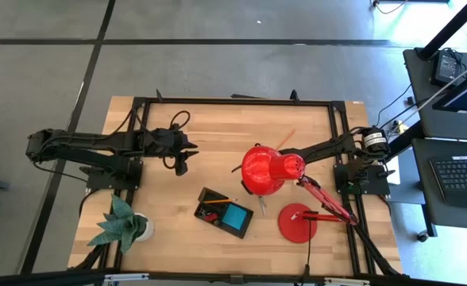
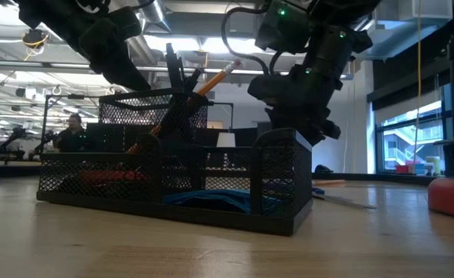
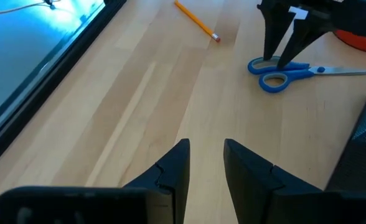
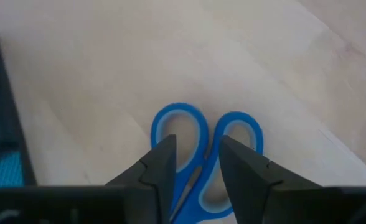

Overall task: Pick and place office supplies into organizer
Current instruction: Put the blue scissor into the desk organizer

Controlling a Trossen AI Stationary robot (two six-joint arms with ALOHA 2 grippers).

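Blue-handled scissors (image 3: 265,81) lie flat on the wooden table beside the black mesh organizer (image 1: 210,208). My right gripper (image 4: 197,149) points steeply down over their handles, open, one finger over each loop (image 4: 178,127), with the loops' inner rims between the fingers. The red lamp shade (image 1: 267,169) hides this gripper from above. My left gripper (image 3: 206,163) hangs open over bare table at the left, holding nothing. The organizer holds a blue sticky-note pad (image 1: 237,214) and upright pens and pencils (image 2: 192,85). A loose pencil (image 3: 197,20) lies on the far part of the table. My right gripper comes from above with its fingers (image 3: 272,43) down at the scissors' handle loops (image 3: 262,66), across the handle end. The scissors lie flat on the table. Whether the fingers touch the rims I cannot tell.
The red desk lamp's round base (image 1: 297,223) and jointed arm (image 1: 325,199) stand at the near right, close to the scissors. A green paper plant (image 1: 121,223) sits at the near left corner. Bare wood lies between my left gripper and the organizer.
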